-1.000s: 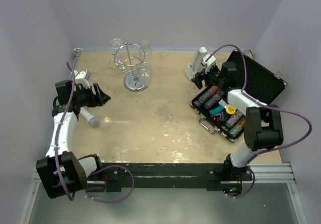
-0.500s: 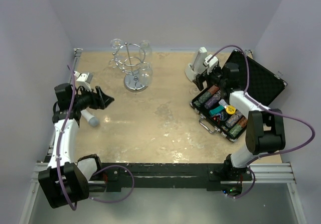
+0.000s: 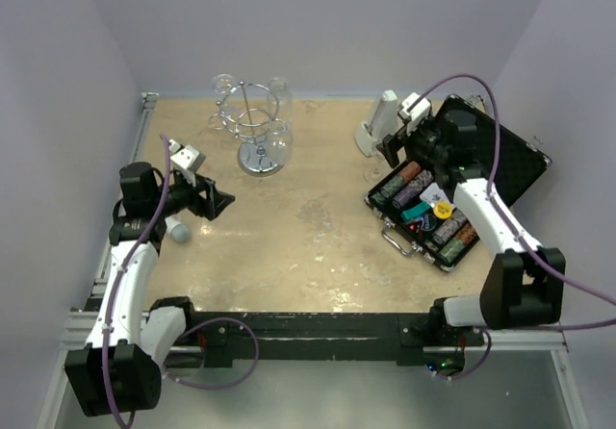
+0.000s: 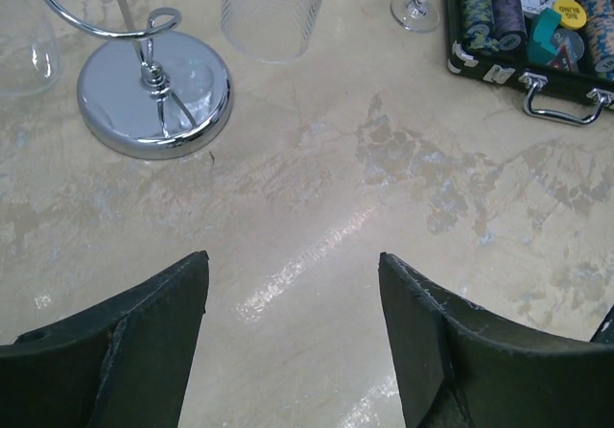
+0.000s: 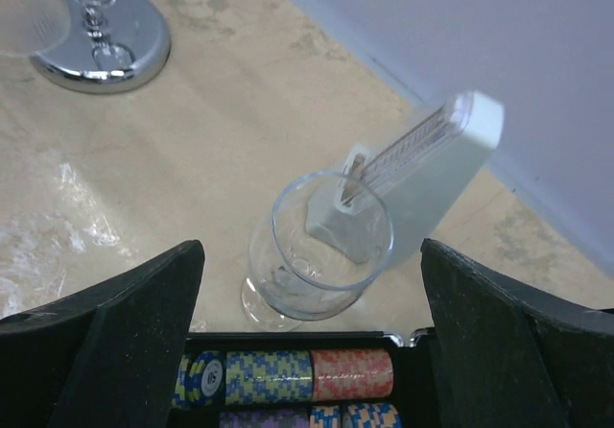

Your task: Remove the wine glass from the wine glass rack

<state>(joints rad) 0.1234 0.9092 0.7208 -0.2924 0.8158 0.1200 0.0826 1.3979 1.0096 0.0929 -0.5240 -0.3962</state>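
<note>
Since both pairs of fingers stand apart with nothing between them, neither arm carries anything at this moment. Nearest, the left gripper (image 4: 293, 284) hovers well above the bare table (image 3: 308, 246), and its wrist view looks across at the rack. I judge that it waits there out of the other arm's way.

On the right side lies the open chip case (image 3: 428, 208), and just past its far edge stands the wine glass (image 5: 321, 241). It is upright on its own foot on the table, well apart from the rack. The right gripper (image 5: 310, 255) hangs above the case with its fingers spread very wide, one to each side of the glass, and neither finger touches it. That wide spread probably serves to clear the bowl without knocking it over. By the look of it, the glass is already off the rack and set down.

The glass is clear and empty, with a rounded bowl, a short stem and a round foot. The grey metronome (image 5: 422, 164) close behind shows through it.

Farther back on the left stands the wine glass rack (image 3: 258, 126), chrome wire on a shiny round base (image 4: 153, 87), with other glasses (image 3: 278, 140) hanging from its arms.
</note>
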